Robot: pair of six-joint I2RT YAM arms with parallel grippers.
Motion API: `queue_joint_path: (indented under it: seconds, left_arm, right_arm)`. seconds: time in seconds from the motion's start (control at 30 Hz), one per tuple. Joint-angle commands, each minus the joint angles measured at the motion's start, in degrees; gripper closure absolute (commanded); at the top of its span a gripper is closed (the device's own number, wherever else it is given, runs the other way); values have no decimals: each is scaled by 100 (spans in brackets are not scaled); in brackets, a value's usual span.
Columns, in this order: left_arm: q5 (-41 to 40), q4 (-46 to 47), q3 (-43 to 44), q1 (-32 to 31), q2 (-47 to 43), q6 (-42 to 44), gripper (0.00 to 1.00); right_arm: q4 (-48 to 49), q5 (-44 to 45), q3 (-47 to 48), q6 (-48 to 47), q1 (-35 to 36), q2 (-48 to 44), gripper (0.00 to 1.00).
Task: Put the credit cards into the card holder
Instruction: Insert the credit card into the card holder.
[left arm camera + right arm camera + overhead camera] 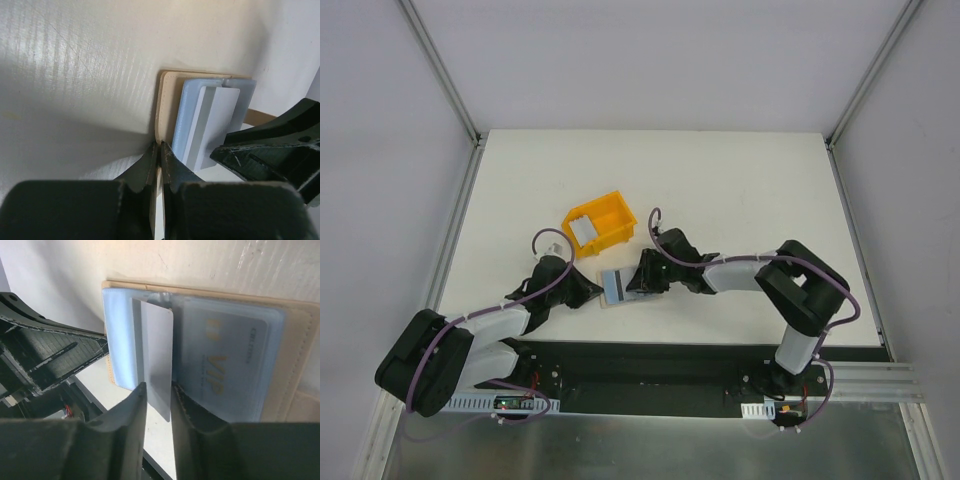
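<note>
The beige card holder lies open on the table between the two grippers, its pale blue plastic sleeves facing up. My left gripper is shut on the holder's beige edge and pins it; it shows in the top view. My right gripper is opening around a silvery credit card, whose far end sits at the mouth of a sleeve. Another card with gold "VIP" lettering lies inside the holder. One more card lies in the yellow bin.
The yellow plastic bin stands just behind the holder, to the left of the right gripper. The right gripper's black body sits close to the left fingers. Metal frame posts line the table's sides.
</note>
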Motion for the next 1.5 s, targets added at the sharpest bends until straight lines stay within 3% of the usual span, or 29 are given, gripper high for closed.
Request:
queue_joint_path:
  seconds: [0.0,0.17,0.4,0.73,1.0,1.47]
  left_arm:
    - [-115,-306,-147,68,-54,113,100]
    - [-115,-341,-103,68,-37,175,100]
    - [-115,-341,-77,68,-2,175,100]
    - [-89,-315,-24,68,139,201,100]
    - [-89,-306,-33,68,121,201,100]
    - [8,-552,125,68,-265,491,100]
  right_arm:
    - [-1006,558,352,-751,-39,-502,65]
    - [-1368,629,633,-1060,-48,-451,57]
    - [-1465,278,1003,-1016,-39,50,56]
    - [-1456,-12,1459,-1007,128,393,74]
    - [-1377,-171,1601,-946,154,482,76]
    - [-1895,523,1381,-1702,207,-292,56]
